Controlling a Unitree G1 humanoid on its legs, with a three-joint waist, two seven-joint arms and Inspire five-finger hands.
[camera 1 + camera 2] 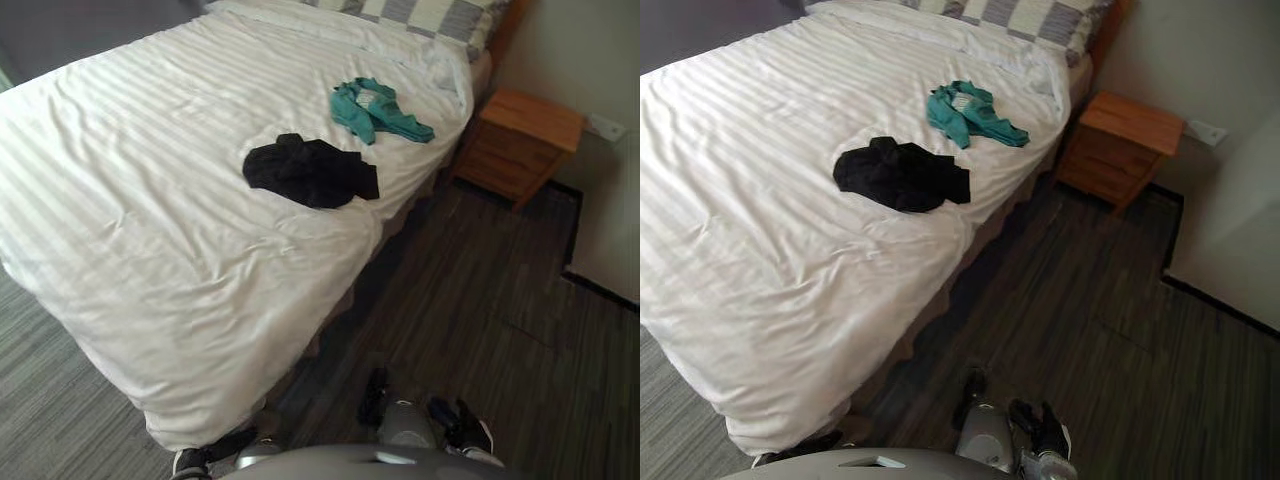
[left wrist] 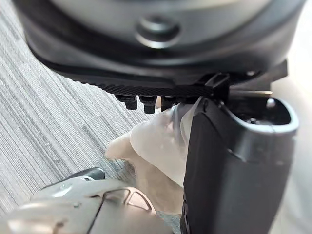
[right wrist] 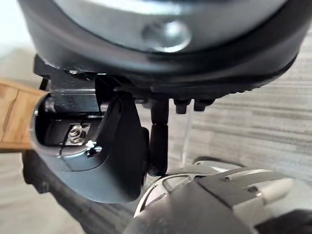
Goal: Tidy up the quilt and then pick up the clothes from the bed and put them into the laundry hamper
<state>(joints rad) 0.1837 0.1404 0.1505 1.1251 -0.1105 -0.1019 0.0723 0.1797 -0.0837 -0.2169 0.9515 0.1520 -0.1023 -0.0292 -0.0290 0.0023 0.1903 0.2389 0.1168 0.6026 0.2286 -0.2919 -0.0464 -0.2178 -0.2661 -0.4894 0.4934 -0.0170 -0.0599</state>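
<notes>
A: Where's the left hand (image 2: 234, 170)?
B: At the near corner of the quilt (image 1: 180, 300), holding none of it. The right hand (image 3: 107, 156) hangs slack and empty.
A: And the clothes?
B: Both lie on the quilt. The black clothes (image 1: 310, 170) are in the middle, toward the right edge. The teal clothes (image 1: 375, 110) are beyond, just by that edge, short of the pillow (image 1: 430, 15).
A: Your worry?
B: A hard tug on that corner could, I'd judge, drag the quilt and slide the teal clothes onto the floor (image 1: 480, 300). It could also ruck the wrinkled top further. Later, a loose grasp may catch quilt along with cloth.
</notes>
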